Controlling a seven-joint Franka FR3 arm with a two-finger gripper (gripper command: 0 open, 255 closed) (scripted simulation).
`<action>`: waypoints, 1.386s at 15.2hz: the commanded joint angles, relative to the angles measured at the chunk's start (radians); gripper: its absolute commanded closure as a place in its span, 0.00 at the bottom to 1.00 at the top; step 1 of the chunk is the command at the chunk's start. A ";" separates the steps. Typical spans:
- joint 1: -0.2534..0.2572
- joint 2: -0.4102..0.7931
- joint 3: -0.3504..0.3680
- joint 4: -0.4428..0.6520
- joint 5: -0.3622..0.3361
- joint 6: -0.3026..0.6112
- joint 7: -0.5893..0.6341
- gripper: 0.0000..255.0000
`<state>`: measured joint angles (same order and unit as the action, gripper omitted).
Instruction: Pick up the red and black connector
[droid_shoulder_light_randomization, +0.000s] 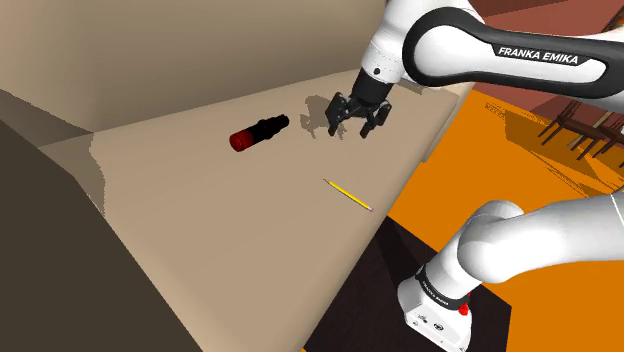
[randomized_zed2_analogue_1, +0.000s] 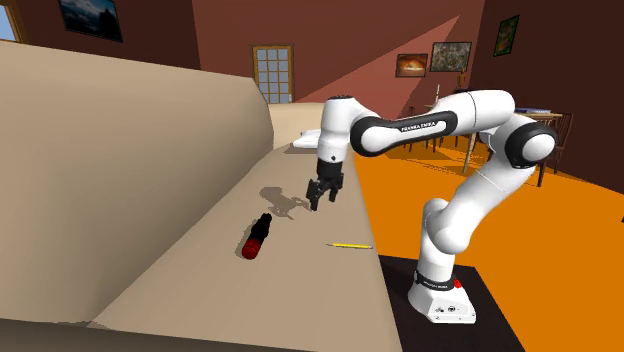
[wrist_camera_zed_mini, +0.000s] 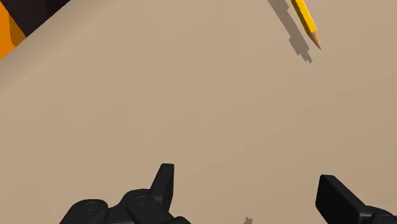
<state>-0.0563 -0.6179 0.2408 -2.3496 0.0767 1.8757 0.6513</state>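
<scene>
The connector is a short cylinder, black along its body with a red end, lying flat on the tan surface. In the second exterior view the connector lies with its red end toward the near side. My black gripper hangs a little above the surface, to the right of the connector in the shoulder view and apart from it. Its fingers stand apart with nothing between them. In the second exterior view the gripper hovers beyond the connector. In the wrist view the gripper looks down on bare tan surface.
A yellow pencil lies near the surface's edge, closer to the stand than the connector; its tip appears ahead of the fingers. A tan wall rises along the far side. Orange floor lies beyond the edge.
</scene>
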 joint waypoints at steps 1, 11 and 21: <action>-0.017 0.050 0.044 0.026 0.011 0.040 0.101 0.00; -0.125 0.404 0.263 0.302 -0.091 0.170 0.620 0.00; -0.142 0.588 0.319 0.406 -0.222 0.238 0.862 0.00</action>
<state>-0.1985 -0.0358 0.5594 -1.9351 -0.1396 2.0996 1.5073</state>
